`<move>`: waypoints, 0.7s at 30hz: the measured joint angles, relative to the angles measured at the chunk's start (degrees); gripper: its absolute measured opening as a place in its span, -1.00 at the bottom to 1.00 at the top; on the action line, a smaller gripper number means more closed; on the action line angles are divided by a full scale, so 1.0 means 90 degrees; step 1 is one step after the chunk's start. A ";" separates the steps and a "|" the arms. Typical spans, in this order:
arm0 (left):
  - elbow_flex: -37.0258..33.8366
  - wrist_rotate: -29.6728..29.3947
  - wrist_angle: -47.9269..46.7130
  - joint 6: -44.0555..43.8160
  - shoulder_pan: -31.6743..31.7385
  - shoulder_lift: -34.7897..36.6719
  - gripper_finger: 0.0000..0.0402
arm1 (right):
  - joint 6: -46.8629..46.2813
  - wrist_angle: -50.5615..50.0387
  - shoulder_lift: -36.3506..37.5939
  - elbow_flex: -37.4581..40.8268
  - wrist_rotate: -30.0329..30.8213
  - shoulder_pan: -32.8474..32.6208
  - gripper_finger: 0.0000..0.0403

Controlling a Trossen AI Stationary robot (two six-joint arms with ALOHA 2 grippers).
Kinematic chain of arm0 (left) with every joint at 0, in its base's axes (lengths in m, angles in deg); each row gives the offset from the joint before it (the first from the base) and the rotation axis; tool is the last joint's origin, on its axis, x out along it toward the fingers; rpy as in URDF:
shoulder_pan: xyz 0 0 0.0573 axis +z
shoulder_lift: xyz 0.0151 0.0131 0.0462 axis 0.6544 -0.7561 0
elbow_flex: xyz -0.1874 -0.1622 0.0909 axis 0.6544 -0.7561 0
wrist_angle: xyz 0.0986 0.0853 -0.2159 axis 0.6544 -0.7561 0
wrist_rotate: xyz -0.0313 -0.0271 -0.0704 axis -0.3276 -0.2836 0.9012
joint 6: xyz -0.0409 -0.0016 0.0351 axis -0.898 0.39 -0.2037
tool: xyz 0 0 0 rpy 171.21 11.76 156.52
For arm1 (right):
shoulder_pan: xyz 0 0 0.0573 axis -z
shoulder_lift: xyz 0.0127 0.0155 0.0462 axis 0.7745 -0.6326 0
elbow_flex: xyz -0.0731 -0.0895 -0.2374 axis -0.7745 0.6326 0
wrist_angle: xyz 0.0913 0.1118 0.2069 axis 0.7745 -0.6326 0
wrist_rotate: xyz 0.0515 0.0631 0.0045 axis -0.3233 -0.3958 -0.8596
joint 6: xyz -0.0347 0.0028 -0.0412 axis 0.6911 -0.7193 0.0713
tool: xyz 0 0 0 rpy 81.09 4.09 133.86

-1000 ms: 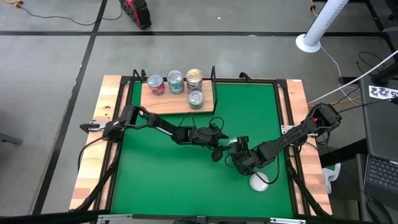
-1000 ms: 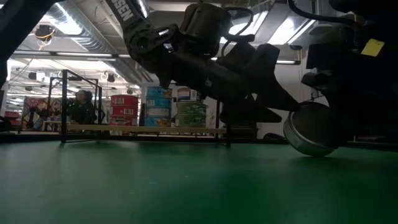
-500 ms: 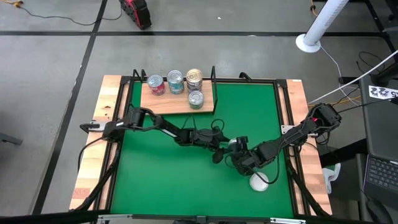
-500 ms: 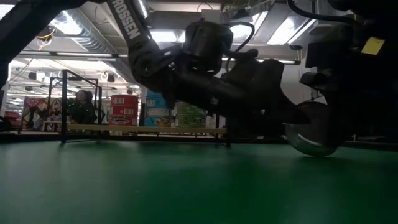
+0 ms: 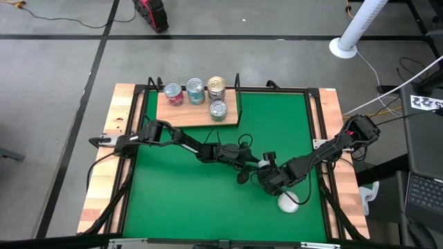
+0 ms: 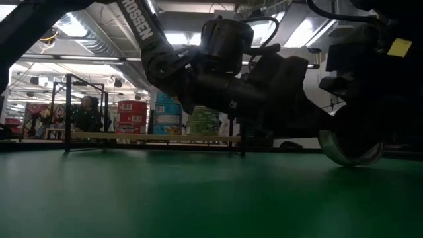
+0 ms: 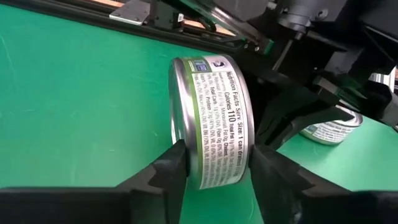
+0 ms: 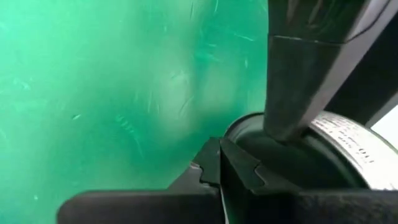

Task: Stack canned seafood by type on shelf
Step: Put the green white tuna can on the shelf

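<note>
Here, my left gripper pinched a small round silver tin with a white printed label; my right gripper was pressed together.

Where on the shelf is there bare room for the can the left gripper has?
The shelf is bare along its near left stretch, in front of the red-label can, left of the lone front can. The back row is crowded. The left gripper pinches its can mid-mat, beside the right gripper.

Shiny metal tin with a glossy paper label — matt green mat — pale wooden shelf.
</note>
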 joint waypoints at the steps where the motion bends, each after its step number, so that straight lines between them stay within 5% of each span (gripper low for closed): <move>1: 0.0002 -0.0002 -0.0018 -0.0010 0.0000 0.0000 -0.31 | 0.0000 0.0003 0.0000 0.0000 0.0000 0.0002 -0.99; 21: 0.0002 -0.0022 -0.0023 0.0372 -0.0011 0.0000 -0.20 | 0.0002 0.0182 0.0000 0.0000 0.0005 0.0002 -0.99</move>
